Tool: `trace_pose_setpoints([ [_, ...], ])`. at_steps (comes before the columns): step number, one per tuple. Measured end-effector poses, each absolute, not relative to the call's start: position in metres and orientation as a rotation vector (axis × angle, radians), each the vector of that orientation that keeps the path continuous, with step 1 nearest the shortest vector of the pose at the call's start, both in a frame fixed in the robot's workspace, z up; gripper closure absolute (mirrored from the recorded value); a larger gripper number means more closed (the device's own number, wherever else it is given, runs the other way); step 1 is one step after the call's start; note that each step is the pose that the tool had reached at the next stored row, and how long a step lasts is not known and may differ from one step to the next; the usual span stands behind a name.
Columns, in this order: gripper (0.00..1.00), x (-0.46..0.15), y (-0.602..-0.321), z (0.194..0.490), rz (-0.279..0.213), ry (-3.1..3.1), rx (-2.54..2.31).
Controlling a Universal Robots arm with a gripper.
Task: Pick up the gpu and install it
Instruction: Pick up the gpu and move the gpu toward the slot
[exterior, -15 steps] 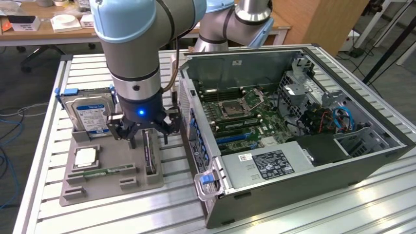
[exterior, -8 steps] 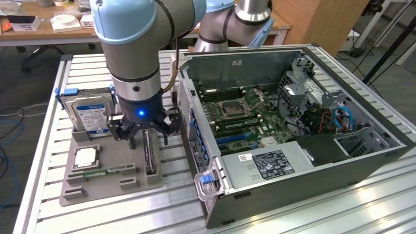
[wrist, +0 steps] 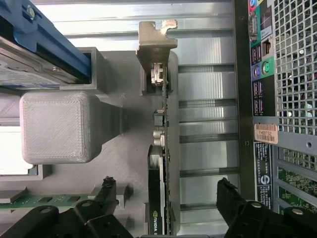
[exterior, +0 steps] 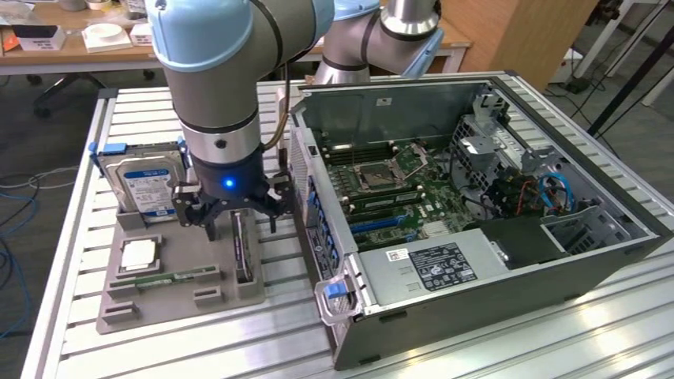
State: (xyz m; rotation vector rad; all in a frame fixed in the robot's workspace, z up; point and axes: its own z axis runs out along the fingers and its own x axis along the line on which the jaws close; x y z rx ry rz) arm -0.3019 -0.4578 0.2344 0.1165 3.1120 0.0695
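Bright, even light — soft shadows

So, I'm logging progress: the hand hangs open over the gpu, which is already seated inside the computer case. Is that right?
Not quite. The hand hangs open over the gpu, but the card stands on edge in the gray holder beside the computer case, as the exterior view shows.

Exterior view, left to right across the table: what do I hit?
Left to right: hard drive in the gray holder → gpu standing on edge in the same holder → motherboard inside the open case → blue cables.
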Motion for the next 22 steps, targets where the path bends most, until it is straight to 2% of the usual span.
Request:
trace_pose_setpoints([
  [1,0.11,-0.3019,-0.4578,0.2344,0.069,3.112,0.116],
  [3,0.12,-0.3019,-0.4578,0.2344,0.070,3.112,0.116],
  [5,0.24,-0.3019,-0.4578,0.2345,0.069,3.112,0.116],
  [6,0.24,-0.3019,-0.4578,0.2344,0.069,3.112,0.117],
  [8,0.36,-0.3019,-0.4578,0.2344,0.069,3.112,0.116],
  [9,0.36,-0.3019,-0.4578,0.2345,0.069,3.112,0.116],
  [10,0.42,-0.3019,-0.4578,0.2345,0.069,3.112,0.116],
  [13,0.48,-0.3019,-0.4578,0.2345,0.069,3.112,0.116],
  [14,0.55,-0.3019,-0.4578,0.2345,0.069,3.112,0.116],
  [22,0.55,-0.2996,-0.4577,0.2344,0.069,3.112,0.117],
])
